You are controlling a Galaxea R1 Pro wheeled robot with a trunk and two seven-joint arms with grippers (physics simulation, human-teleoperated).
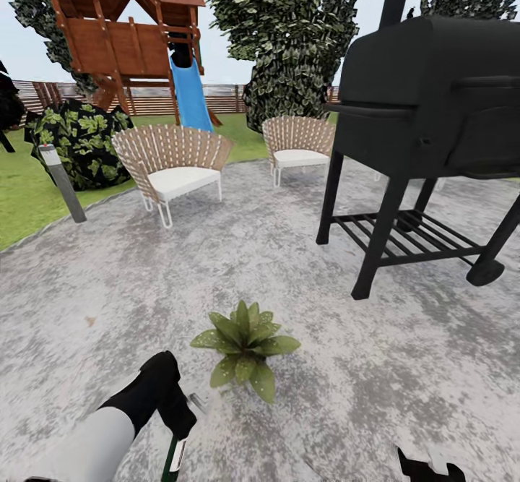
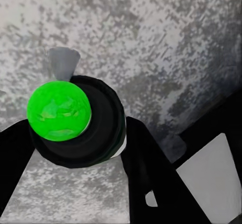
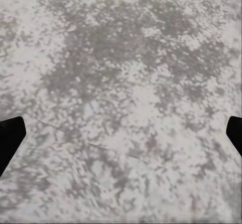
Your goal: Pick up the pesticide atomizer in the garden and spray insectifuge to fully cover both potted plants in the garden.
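Pale grey left forearm (image 1: 87,447), black fingers (image 2: 151,173).

A potted plant (image 1: 245,345) is sitting on the stone patio (image 1: 289,265), right in front of the robot. The left gripper (image 1: 177,417) is hanging just left of the plant, holding the atomizer (image 1: 173,460). The grill (image 1: 426,128) is standing behind the plant to the right. Two chairs (image 1: 173,168) (image 1: 297,146) are sitting farther back, with the playhouse (image 1: 126,34) behind them on the grass (image 1: 29,193).
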